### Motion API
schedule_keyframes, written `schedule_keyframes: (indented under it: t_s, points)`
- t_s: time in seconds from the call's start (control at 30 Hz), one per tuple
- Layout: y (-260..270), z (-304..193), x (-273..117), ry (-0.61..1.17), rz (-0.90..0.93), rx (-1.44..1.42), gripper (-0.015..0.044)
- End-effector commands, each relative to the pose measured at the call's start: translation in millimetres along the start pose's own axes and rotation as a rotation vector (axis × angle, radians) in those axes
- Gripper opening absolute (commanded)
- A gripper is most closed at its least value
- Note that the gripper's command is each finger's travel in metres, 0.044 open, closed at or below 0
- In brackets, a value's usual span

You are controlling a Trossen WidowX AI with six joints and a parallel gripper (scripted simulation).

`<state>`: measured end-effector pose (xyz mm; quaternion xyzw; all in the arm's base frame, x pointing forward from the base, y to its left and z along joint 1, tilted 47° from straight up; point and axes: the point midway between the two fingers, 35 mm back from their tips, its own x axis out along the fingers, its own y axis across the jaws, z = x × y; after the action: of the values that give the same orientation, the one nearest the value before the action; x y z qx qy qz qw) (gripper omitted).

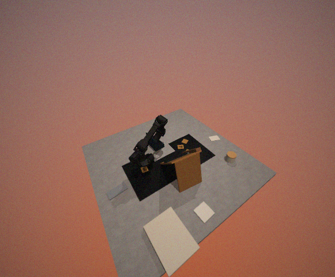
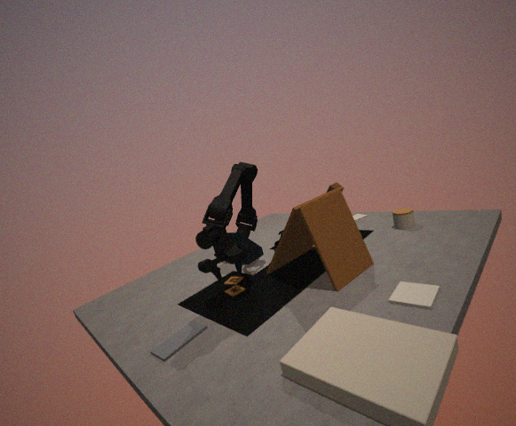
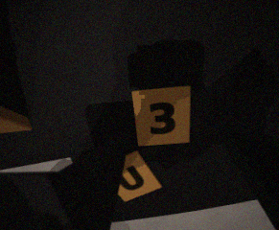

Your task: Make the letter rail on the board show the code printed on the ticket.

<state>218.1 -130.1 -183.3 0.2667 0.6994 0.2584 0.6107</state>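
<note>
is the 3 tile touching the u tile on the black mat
Cannot tell: the wrist view shows the 3 tile just above the U tile in the picture, but darkness hides where their nearest corners meet.
</note>
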Motion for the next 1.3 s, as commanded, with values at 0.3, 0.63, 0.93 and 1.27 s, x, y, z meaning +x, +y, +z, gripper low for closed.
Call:
schedule_keyframes:
  t_s: [0.3, 0.63, 0.93, 1.27]
  points:
    - [2.9, -5.2, 26.5, 0.014, 0.016, 0.009, 0.034]
    - [2.9, -5.3, 28.0, 0.014, 0.016, 0.009, 0.034]
    - [3.3, -5.4, 41.7, 0.014, 0.017, 0.009, 0.034]
    - [3.5, -5.6, 45.8, 0.014, 0.017, 0.008, 0.034]
